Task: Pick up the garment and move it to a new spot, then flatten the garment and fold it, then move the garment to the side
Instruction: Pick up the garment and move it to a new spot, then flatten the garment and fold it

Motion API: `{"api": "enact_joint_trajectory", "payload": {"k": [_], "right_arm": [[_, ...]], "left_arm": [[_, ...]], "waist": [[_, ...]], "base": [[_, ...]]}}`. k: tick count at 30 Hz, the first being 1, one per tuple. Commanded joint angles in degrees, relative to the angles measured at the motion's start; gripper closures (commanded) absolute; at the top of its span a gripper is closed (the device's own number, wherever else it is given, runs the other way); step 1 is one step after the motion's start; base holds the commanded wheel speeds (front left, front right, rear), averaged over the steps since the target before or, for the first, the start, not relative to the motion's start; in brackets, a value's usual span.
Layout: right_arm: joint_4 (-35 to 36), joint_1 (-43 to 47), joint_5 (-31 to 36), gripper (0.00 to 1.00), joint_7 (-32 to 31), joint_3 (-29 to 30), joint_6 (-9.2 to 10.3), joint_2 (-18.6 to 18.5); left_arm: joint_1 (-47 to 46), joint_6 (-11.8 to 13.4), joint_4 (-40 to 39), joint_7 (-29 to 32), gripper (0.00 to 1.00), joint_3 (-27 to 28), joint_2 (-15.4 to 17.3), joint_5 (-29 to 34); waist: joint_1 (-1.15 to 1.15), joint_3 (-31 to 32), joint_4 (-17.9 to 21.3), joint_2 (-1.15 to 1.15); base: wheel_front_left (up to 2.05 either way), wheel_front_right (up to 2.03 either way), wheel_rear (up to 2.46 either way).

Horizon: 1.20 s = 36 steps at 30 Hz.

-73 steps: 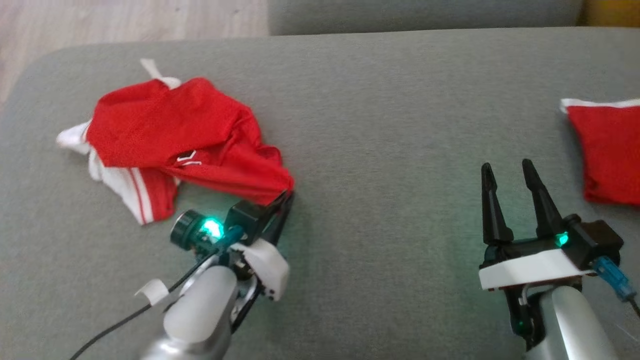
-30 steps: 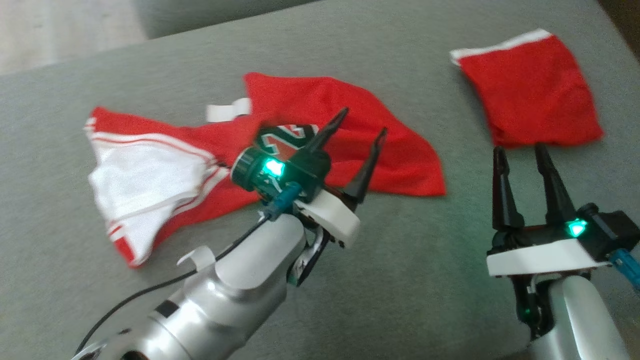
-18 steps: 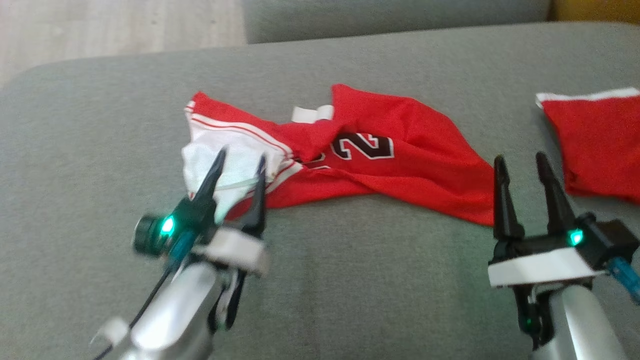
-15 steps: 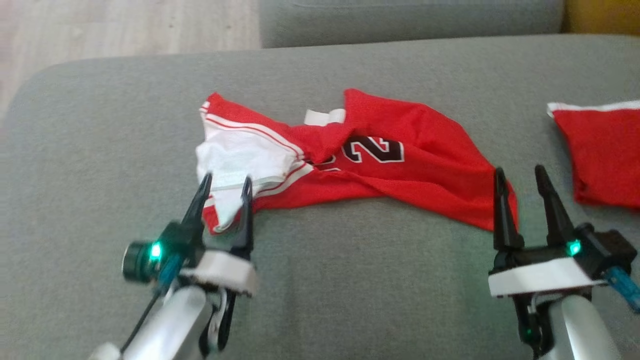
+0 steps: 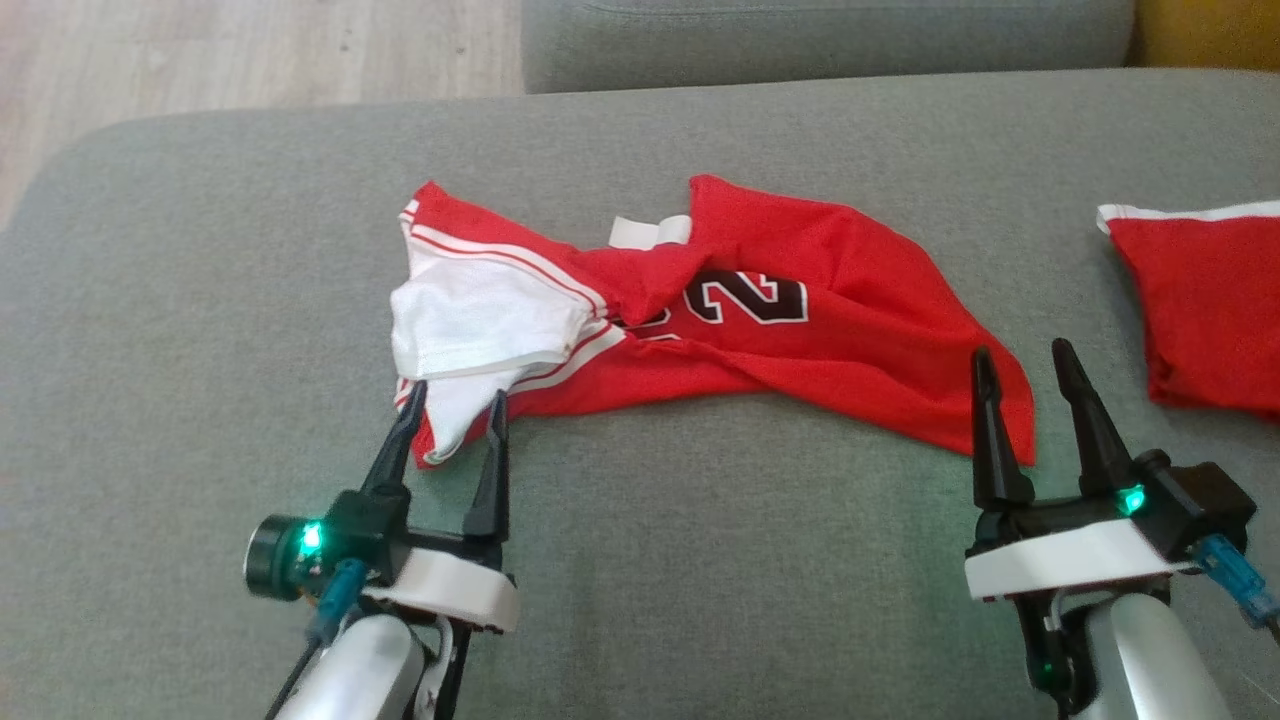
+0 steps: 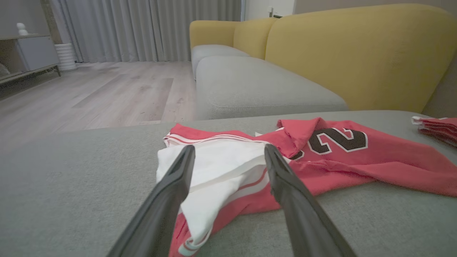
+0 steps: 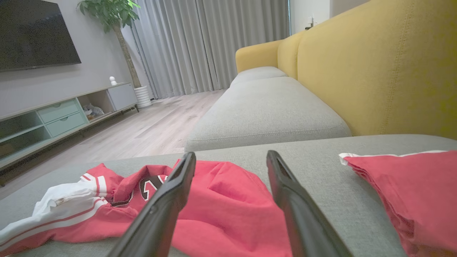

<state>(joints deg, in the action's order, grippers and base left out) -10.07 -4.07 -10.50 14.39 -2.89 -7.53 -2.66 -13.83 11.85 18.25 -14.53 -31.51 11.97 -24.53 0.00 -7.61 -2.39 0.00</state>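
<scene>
While the left pincer (image 5: 458, 392) and right pincer (image 5: 1022, 350) both stand wide open and empty, head view: red-and-white mesh basketball jersey (image 5: 800, 340) lies crumpled mid-frame on the grey sofa cushion (image 5: 700, 580), one pincer at each lower corner. Folded red cloth (image 5: 1210, 320) at right edge. My read: flatten, fold and side move all still to do.

Left wrist view: fingers (image 6: 171, 185) frame the white hem; contact unclear.

Right wrist view: pale TV cabinet (image 7: 53, 117) at left, open cubby holds something too blurred to name.
</scene>
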Motion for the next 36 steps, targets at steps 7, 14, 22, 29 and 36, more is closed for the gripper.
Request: {"api": "enact_joint_trajectory", "payload": {"k": [7, 14, 22, 29, 36], "right_arm": [[1.29, -2.22, 0.07, 0.0, 0.61, -1.3, 0.04, -0.21], [1.01, -2.89, -0.72, 0.0, 0.61, -1.9, 0.04, -0.21], [0.89, -3.06, -0.96, 0.0, 0.61, -1.81, 0.04, -0.21], [0.72, -2.91, -0.95, 0.0, 0.61, -1.72, 0.04, -0.21], [0.39, -2.81, -0.91, 0.0, 0.61, -1.91, 0.04, -0.21]], "left_arm": [[-7.61, -5.05, 4.01, 0.79, 0.0, -3.04, 0.72, 4.93], [-13.44, -4.34, 9.94, 4.77, 0.0, -6.52, 2.08, 10.18], [-15.9, -0.4, 13.31, 5.45, 0.0, -6.04, 2.67, 11.98], [-16.42, 0.64, 13.88, 4.49, 0.0, -6.04, 2.24, 11.83], [-16.57, 0.81, 14.18, 4.58, 1.0, -6.18, 2.18, 11.37]], "waist": [[0.0, -1.76, 2.68, 0.0], [0.0, -3.25, 5.22, 0.0], [0.0, -4.06, 7.22, 0.0], [0.0, -3.8, 7.4, 0.0], [0.0, -3.39, 7.1, 0.0]], "base": [[0.0, 0.0, 0.0], [0.0, 0.0, 0.0], [0.0, 0.0, 0.0], [0.0, 0.0, 0.0], [0.0, 0.0, 0.0]]}}
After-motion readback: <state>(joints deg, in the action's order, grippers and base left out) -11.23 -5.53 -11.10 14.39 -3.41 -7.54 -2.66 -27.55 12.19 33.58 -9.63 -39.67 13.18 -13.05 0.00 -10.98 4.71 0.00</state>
